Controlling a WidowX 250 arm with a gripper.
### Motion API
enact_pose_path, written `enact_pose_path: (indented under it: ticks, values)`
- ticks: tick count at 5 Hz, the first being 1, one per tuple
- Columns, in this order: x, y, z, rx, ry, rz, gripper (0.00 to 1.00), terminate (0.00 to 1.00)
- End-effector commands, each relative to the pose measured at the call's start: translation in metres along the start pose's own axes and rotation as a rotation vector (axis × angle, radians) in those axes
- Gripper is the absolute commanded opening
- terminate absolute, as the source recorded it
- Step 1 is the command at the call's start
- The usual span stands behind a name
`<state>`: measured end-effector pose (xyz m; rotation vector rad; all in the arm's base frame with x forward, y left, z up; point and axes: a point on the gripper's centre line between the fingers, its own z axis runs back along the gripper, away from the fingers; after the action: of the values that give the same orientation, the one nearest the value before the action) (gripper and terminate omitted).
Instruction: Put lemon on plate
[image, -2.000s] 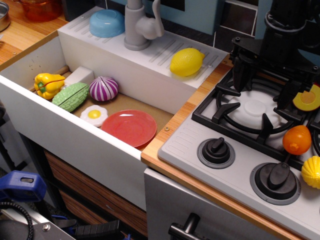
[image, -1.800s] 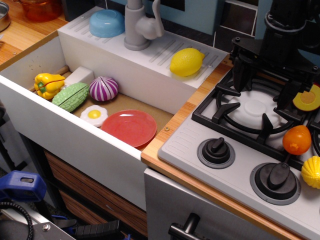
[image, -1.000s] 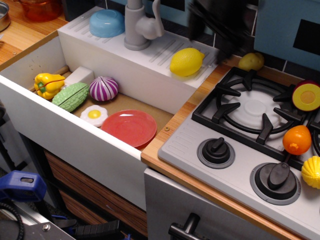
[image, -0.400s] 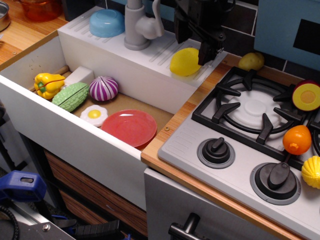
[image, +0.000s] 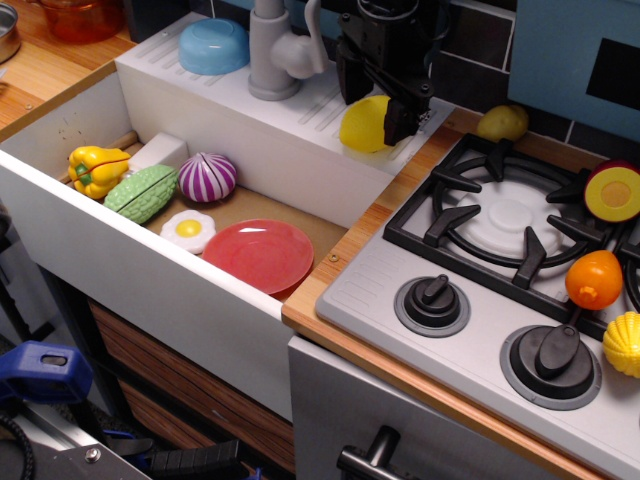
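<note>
The bright yellow lemon (image: 360, 127) lies on the white ribbed ledge (image: 300, 100) behind the sink, at its right end. My black gripper (image: 372, 104) has come down over it from above. Its fingers stand apart, one at the lemon's left and one at its right, and cover the lemon's top. I cannot tell whether the pads touch it. The red plate (image: 258, 256) lies flat and bare on the sink floor, below and to the left of the lemon.
In the sink lie a fried egg (image: 188, 229), a purple onion half (image: 207, 177), a green gourd (image: 141, 192) and a yellow pepper (image: 96, 168). A grey faucet (image: 278, 50) and a blue bowl (image: 213, 45) stand on the ledge. The stove (image: 510, 230) with toy fruits is to the right.
The arm swung from over the stove to the left and came down over the lemon. Its fingers now stand on either side of it. The lemon has not moved.
</note>
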<state>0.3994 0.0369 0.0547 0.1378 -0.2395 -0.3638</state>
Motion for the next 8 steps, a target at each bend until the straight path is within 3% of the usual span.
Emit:
enact_pose_path:
  ticks: [1, 5, 6, 7, 8]
  values:
    - [0.012, 0.013, 0.007, 0.019, -0.054, -0.01, 1.0, 0.0]
    - [0.017, 0.019, -0.029, -0.019, -0.103, -0.01, 1.0, 0.0]
    - [0.016, 0.013, -0.018, -0.012, -0.069, 0.015, 0.0, 0.0]
    - [0.004, 0.01, -0.003, 0.019, -0.045, 0.035, 0.0, 0.0]
    - [-0.024, 0.012, 0.013, 0.08, -0.009, 0.064, 0.0, 0.0]
